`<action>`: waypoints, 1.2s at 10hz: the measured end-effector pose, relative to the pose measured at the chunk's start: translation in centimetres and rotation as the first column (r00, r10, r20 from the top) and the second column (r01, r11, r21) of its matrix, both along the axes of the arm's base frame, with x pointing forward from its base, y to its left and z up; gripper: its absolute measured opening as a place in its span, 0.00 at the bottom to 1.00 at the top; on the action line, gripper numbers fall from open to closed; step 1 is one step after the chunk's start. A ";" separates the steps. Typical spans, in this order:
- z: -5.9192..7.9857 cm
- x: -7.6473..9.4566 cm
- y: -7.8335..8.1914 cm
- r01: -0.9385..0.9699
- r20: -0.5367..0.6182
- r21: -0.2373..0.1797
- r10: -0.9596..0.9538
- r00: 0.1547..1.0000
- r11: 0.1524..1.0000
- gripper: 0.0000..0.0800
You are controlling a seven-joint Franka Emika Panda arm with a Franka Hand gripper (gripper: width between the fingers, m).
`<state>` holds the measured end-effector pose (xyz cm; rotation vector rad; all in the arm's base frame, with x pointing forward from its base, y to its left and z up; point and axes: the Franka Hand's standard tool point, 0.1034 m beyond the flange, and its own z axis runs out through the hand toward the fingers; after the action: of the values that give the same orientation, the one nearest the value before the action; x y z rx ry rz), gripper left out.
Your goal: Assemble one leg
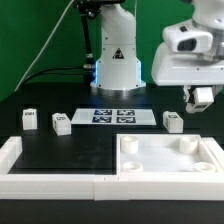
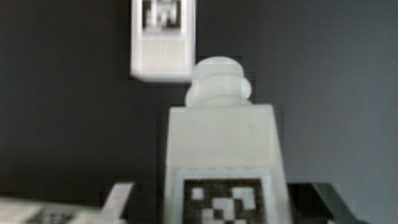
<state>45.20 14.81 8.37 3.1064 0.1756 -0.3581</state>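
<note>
My gripper [image 1: 201,99] hangs above the table at the exterior view's right, shut on a white leg [image 1: 203,96] with a marker tag. In the wrist view the held leg [image 2: 221,140] fills the middle between the two dark fingers [image 2: 125,196], its tag near the jaws and its rounded screw tip pointing away from them. The gripper [image 2: 222,205] clamps its tagged end. Another leg [image 2: 160,40] lies on the black table beyond the tip. In the exterior view three more legs lie on the table: two at the left [image 1: 30,120] [image 1: 61,123], one [image 1: 172,121] below the gripper.
The large white square tray-like piece [image 1: 128,166] with corner holes lies at the front right. A white raised border [image 1: 40,180] runs along the table's front and left. The marker board [image 1: 112,116] lies in front of the robot base [image 1: 116,65].
</note>
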 end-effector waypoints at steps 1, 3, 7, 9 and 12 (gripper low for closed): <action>0.6 0.5 -0.9 0.018 0.105 0.021 -0.020 0.994 1.000 0.36; 0.9 0.9 -1.2 0.022 0.312 0.073 -0.043 0.949 0.997 0.36; 1.6 2.3 -1.5 -0.071 0.471 0.091 0.020 0.882 0.993 0.36; 2.3 6.1 -3.1 -0.107 0.504 0.073 0.056 0.862 0.992 0.36; 3.1 10.7 -4.6 -0.139 0.519 0.051 0.092 0.850 0.989 0.36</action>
<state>55.92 10.22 11.49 3.1122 0.3720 0.5025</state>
